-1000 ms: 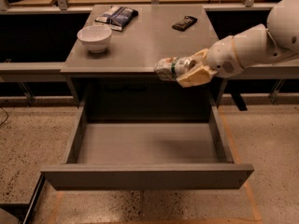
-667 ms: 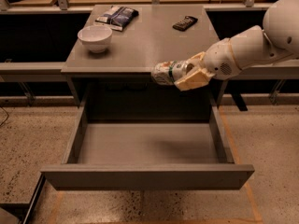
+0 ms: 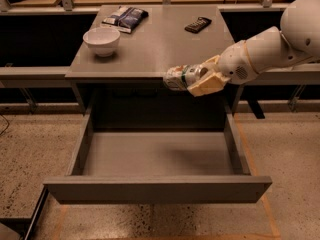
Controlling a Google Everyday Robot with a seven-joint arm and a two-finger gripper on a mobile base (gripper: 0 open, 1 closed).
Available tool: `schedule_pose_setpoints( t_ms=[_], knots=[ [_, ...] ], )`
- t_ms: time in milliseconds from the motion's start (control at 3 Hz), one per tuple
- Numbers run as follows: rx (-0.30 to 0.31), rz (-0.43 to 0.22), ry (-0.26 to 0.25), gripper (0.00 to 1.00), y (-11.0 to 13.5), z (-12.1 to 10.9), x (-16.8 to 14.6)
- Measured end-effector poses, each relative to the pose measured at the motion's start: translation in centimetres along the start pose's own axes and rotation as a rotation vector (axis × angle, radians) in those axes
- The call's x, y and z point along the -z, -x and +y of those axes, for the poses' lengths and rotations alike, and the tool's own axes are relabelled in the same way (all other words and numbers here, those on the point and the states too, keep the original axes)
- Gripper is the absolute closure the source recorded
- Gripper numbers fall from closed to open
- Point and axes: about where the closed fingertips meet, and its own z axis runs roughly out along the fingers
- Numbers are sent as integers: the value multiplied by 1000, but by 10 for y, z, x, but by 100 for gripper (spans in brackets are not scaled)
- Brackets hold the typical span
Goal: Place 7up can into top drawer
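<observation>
The 7up can (image 3: 178, 77), silvery-white with green markings, lies sideways in my gripper (image 3: 196, 79), held in the air just in front of the table's front edge. The gripper's cream fingers are shut on the can, and the white arm reaches in from the right. The top drawer (image 3: 157, 188) is pulled wide open below, with a bare grey inner floor. The can hangs above the drawer's rear right part, well above the floor.
On the grey table (image 3: 150, 49) stand a white bowl (image 3: 102, 40) at the left, a dark snack bag (image 3: 125, 18) at the back and a black remote-like device (image 3: 198, 24) at the back right. Speckled floor surrounds the drawer.
The gripper with the can has stayed about where it was at the table's front edge. The drawer has stayed open and still.
</observation>
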Motion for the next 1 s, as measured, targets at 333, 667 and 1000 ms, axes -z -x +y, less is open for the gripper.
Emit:
schedule_pose_setpoints(
  t_ms=[333, 667, 1000],
  knots=[
    [-59, -5, 31, 100, -22, 19, -15],
    [-209, -14, 94, 100, -72, 62, -46],
    [-330, 3, 149, 100, -120, 95, -72]
  ],
)
